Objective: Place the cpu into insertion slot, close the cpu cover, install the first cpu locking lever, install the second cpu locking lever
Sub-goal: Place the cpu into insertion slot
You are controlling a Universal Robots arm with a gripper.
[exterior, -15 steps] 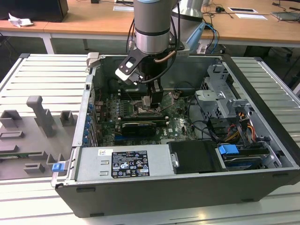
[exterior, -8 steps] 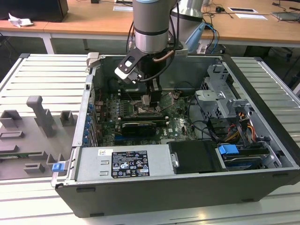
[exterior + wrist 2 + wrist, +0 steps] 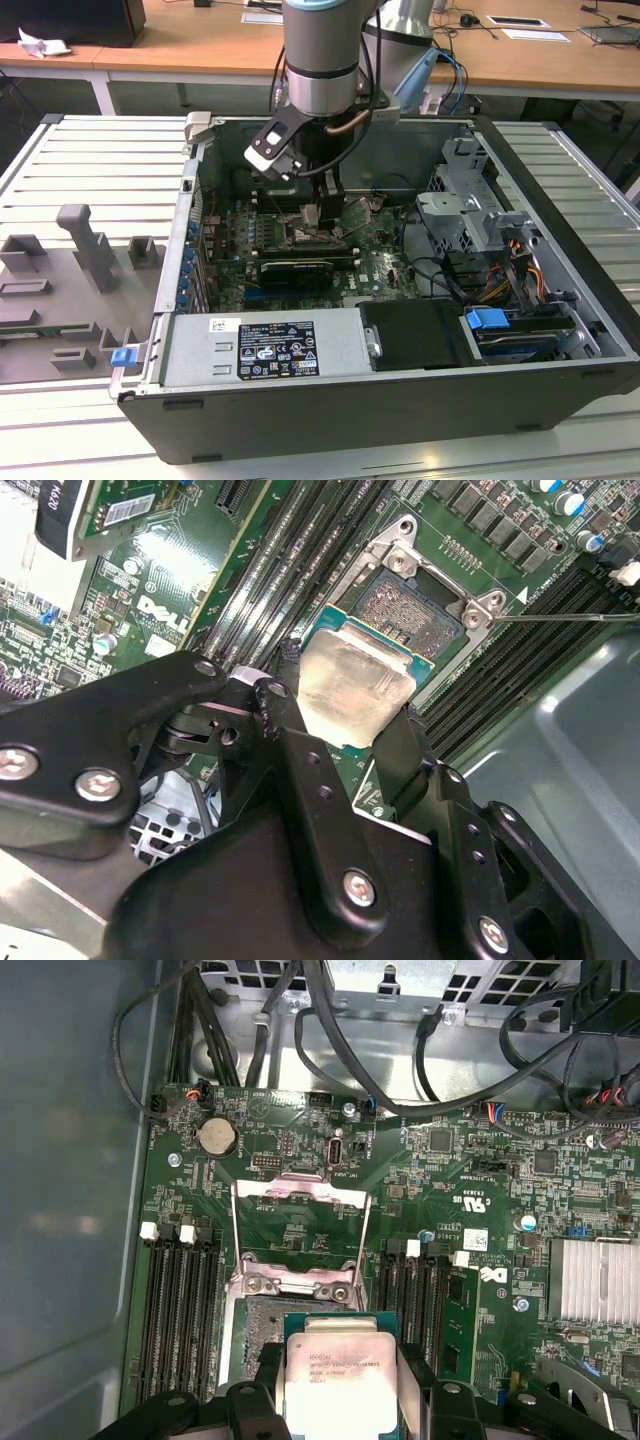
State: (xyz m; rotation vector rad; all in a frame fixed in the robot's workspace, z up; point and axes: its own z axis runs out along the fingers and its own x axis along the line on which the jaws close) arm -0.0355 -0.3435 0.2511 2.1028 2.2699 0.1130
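black end effector [image 3: 342, 725] clamped on flat square silvery cpu [image 3: 355, 680], partly over dark metal-rimmed insertion slot [image 3: 412, 610]; cpu cover [image 3: 300, 1188] open

Pale square metal cpu [image 3: 335, 1375] in black gripper [image 3: 345, 715], partly over dark square insertion slot [image 3: 262, 1320]; silvery hinged cpu cover [image 3: 300, 1230] raised beyond.

In the first wrist view, faint dark lines of print cross the pale face of the cpu [image 3: 335, 1385], too small for me to make out. On the green board [image 3: 300, 1150] near the cpu sit a white maker's logo [image 3: 495, 1275], a pair of white approval marks [image 3: 475, 1200] and a small white sticker [image 3: 473, 1239] with tiny print. Well apart from the cpu, the power supply [image 3: 340, 350] carries a black label [image 3: 262, 350] crowded with white text and symbols, none of it legible.
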